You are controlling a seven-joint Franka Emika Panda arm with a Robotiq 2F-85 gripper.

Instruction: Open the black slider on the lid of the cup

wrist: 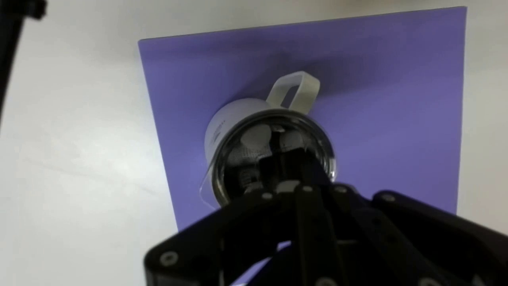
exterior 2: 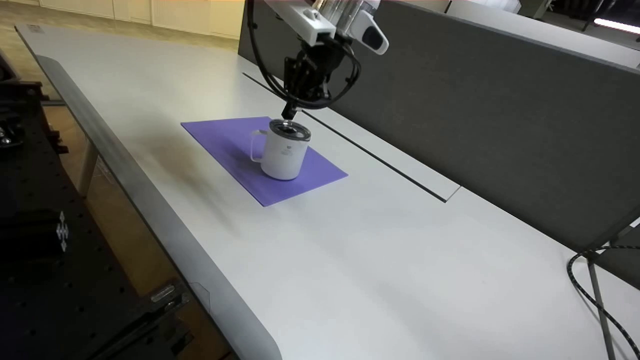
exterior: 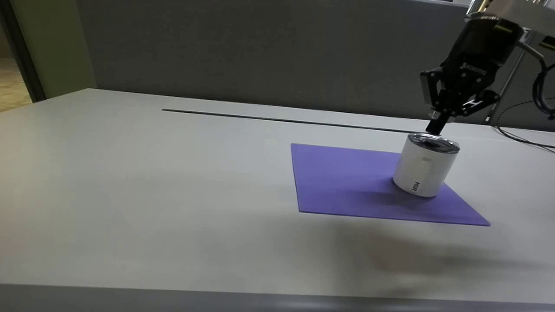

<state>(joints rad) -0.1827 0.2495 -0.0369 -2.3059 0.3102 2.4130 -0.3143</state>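
The white cup (exterior: 420, 175) stands upright on the purple mat (exterior: 338, 182). It also shows in an exterior view (exterior 2: 284, 160) and in the wrist view (wrist: 234, 113). The dark, glossy lid (exterior: 440, 145) with a silvery rim covers its top and also shows in the wrist view (wrist: 254, 137). The black slider cannot be told apart from the lid's dark reflections and my fingers. My gripper (exterior: 433, 128) is shut, with its fingertips together and nothing visible between them. The tips (wrist: 287, 163) are over the lid in the wrist view; I cannot tell whether they touch it.
The cup's handle (wrist: 309, 93) sticks out to one side on the mat. A thin dark strip (exterior: 286, 120) runs along the white table (exterior: 151, 195) behind the mat. A grey panel (exterior: 260, 52) stands at the table's back. A cable (exterior 2: 600, 305) lies near the panel.
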